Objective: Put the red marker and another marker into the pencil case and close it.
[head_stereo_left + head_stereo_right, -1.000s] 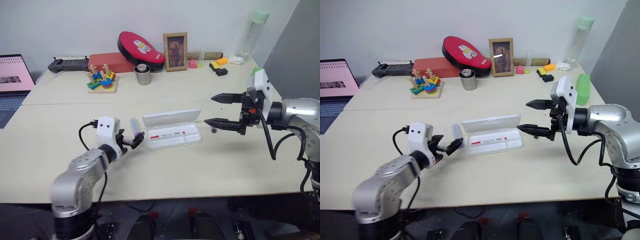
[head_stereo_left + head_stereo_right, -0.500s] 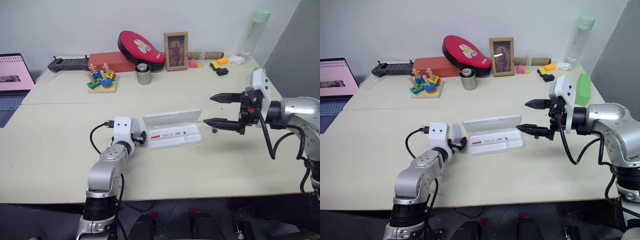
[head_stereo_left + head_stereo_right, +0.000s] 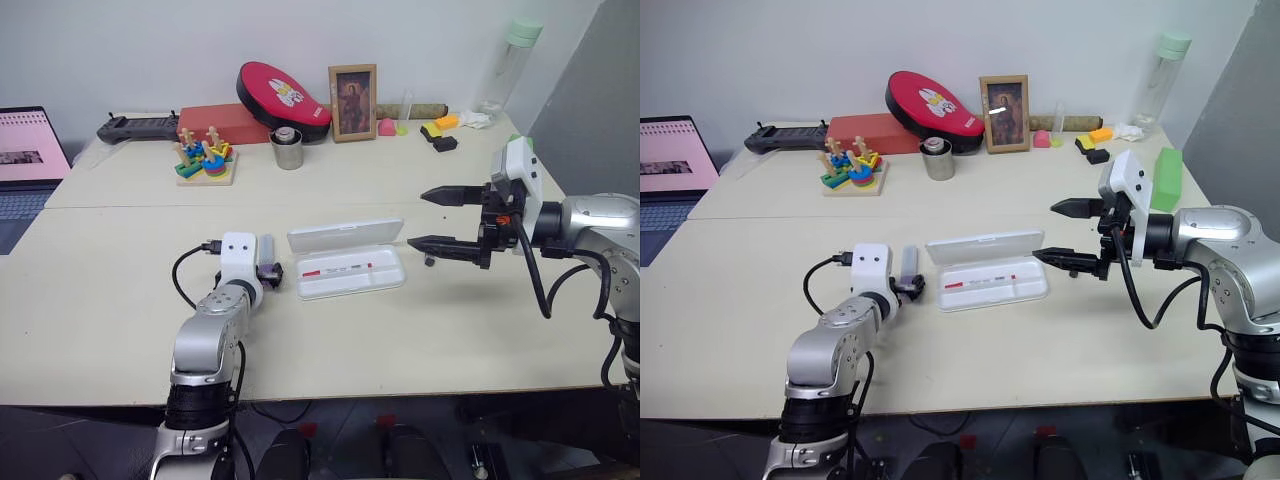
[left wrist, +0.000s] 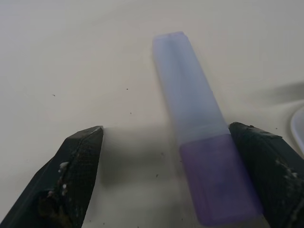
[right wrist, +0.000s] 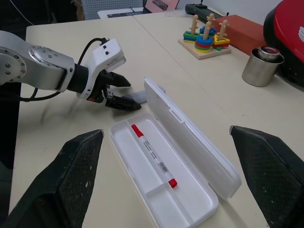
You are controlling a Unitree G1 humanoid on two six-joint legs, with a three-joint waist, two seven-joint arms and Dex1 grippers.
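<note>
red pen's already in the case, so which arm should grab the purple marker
Left. The left claw already straddles the lavender marker lying on the table beside the open pencil case. The right claw hovers open past the case's far end.

White pencil case (image 5: 190,161), red-capped marker (image 5: 153,155), lavender marker (image 4: 199,142).
</note>
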